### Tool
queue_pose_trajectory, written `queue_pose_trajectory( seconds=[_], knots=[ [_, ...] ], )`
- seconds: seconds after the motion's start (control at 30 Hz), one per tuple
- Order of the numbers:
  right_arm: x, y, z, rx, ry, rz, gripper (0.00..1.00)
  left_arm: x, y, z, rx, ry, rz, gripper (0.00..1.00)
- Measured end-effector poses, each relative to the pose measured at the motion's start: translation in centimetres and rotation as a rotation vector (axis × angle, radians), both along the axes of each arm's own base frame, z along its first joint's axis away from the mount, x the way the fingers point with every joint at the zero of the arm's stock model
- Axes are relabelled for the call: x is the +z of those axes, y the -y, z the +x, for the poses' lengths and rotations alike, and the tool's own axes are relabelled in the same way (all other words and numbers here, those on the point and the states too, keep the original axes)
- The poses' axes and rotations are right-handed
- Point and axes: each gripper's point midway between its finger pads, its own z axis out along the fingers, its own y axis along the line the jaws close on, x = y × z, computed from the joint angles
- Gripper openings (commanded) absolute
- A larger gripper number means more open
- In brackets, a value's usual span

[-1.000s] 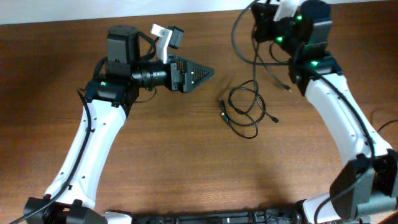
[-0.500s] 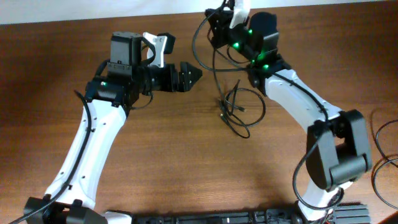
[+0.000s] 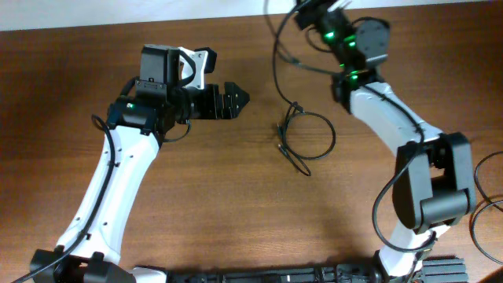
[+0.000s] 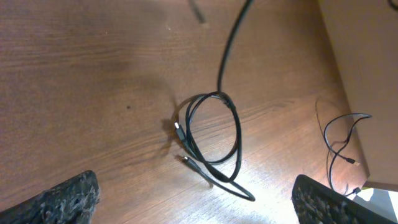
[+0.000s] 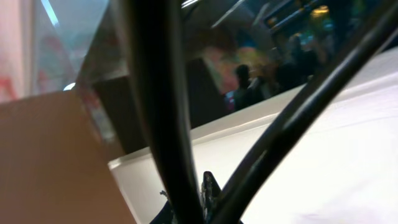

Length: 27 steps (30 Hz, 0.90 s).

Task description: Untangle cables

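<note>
Listing the contents of one wood-grain tabletop, seen from overhead and from both wrists.

Cables: thin black cords lying a little right of centre, nearer the far edge than the near edge. Most of the length rests flat in a rough loop of overlapping strands, with small plug ends lying at the loop's left side. One strand leaves the top of the loop and rises off the wood toward the far edge.

Left hand: open, its two fingers spread wide and holding nothing. It points toward the loop from the left and is apart from it. In the left wrist view the loop lies ahead of the hand, between the two finger pads and untouched.

Right hand: raised at the far edge, closed on the lifted strand of the cables. The right wrist view is blurred (black cords cross close to the lens).

Spare cord: thin and black, lying near the tabletop's right edge, well apart from the loop.
</note>
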Motion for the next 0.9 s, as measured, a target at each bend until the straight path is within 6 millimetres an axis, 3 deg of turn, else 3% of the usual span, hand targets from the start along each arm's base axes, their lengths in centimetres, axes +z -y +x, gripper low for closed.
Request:
queue_pose_trajectory(
  seconds=[0.13,0.33,0.47,0.5,0.57,0.77,0.8,0.9],
  knots=[
    [1.6,6.1,0.5,-0.058,0.034,0.077,0.04,-0.1,0.0,-0.1,0.000,-0.006,0.002,0.96],
    [5.6,14.2,-1.8,-0.117,0.196,0.183,0.04,-0.1,-0.1,-0.1,0.001,-0.009,0.003,0.91],
    [5.7,17.9,-2.3,-0.119,0.182,0.199,0.04,0.0,0.0,-0.1,-0.005,-0.003,-0.001,0.84],
    [5.5,18.4,-2.4,-0.110,0.174,0.193,0.04,0.2,0.2,-0.1,-0.012,0.004,-0.010,0.84],
    [5.3,18.7,-2.5,-0.093,0.159,0.184,0.04,0.7,1.0,-0.1,-0.041,0.028,-0.028,1.00],
    [4.7,17.6,-2.6,-0.031,0.127,0.156,0.04,1.3,7.1,-2.4,-0.314,0.198,0.009,0.99],
    [4.7,17.5,-2.6,-0.025,0.125,0.153,0.04,1.2,8.9,-2.9,-0.385,0.245,0.014,0.99],
    [4.6,17.3,-2.7,-0.013,0.122,0.143,0.04,0.1,11.7,-3.4,-0.469,0.301,0.044,0.99]
  ],
)
